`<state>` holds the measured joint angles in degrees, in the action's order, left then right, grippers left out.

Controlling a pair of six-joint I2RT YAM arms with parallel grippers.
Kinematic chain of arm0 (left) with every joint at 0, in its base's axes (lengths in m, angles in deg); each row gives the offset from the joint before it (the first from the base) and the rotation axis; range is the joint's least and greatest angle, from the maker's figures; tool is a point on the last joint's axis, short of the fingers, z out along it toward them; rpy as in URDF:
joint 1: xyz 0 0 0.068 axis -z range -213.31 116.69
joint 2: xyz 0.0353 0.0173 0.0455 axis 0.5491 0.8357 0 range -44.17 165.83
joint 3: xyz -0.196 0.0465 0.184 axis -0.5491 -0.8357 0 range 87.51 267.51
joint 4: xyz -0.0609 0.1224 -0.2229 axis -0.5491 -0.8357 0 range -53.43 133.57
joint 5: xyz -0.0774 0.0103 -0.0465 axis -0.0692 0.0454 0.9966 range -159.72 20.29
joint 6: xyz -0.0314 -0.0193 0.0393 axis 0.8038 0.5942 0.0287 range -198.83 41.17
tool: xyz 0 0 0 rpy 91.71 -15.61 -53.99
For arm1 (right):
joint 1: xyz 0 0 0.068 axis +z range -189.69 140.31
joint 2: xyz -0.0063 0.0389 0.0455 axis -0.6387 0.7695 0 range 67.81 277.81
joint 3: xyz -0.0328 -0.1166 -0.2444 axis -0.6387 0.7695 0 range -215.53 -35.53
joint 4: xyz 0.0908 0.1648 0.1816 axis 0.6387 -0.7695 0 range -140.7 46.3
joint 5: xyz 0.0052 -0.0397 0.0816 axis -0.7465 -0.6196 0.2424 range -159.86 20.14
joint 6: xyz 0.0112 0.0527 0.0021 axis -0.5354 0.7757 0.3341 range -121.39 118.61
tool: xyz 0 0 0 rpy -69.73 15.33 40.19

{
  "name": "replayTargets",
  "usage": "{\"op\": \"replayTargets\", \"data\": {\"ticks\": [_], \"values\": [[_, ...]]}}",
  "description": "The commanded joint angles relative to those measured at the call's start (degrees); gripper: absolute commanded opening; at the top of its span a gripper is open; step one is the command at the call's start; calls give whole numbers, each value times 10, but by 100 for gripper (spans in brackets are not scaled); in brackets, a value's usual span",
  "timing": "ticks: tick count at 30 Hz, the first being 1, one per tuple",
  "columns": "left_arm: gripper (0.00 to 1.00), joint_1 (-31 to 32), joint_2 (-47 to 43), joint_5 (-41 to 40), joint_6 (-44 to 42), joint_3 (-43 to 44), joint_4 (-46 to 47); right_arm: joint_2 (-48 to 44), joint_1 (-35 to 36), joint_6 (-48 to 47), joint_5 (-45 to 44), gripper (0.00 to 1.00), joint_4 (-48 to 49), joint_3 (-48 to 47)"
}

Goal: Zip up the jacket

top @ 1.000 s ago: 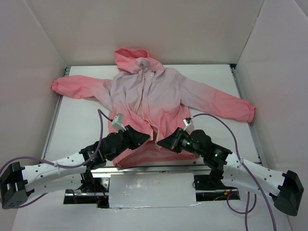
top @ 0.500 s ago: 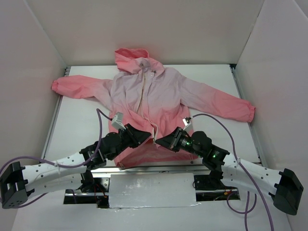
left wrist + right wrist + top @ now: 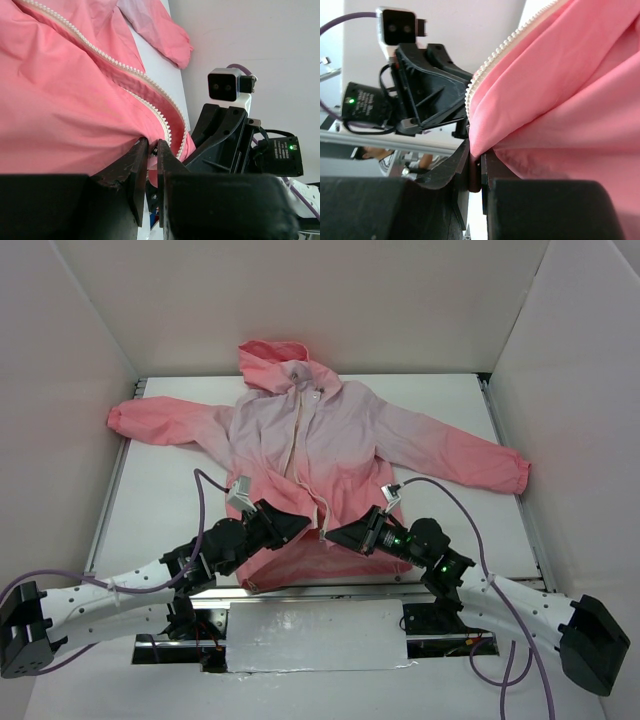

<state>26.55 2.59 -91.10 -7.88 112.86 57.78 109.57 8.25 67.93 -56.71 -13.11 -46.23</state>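
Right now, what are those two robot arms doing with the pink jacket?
They are getting ready to zip it up. The jacket lies spread out flat on the table. The left gripper and the right gripper each pinch its bottom edge, one on each side of the zipper. The two rows of zipper teeth are apart down there, so it is not zipped yet.
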Motion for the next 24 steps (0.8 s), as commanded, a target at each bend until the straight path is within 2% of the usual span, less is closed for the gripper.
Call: {"op": "replayTargets", "data": {"ticks": [1, 6, 24], "values": [[0, 3, -1, 13, 1, 7, 46, -1, -23, -7, 53, 0, 102, 5], [0, 4, -11, 20, 7, -6, 61, 18, -46, -2, 101, 0, 139, 8], [0, 3, -25, 28, 3, -8, 78, 29, -52, 6, 111, 0, 193, 40]]}}
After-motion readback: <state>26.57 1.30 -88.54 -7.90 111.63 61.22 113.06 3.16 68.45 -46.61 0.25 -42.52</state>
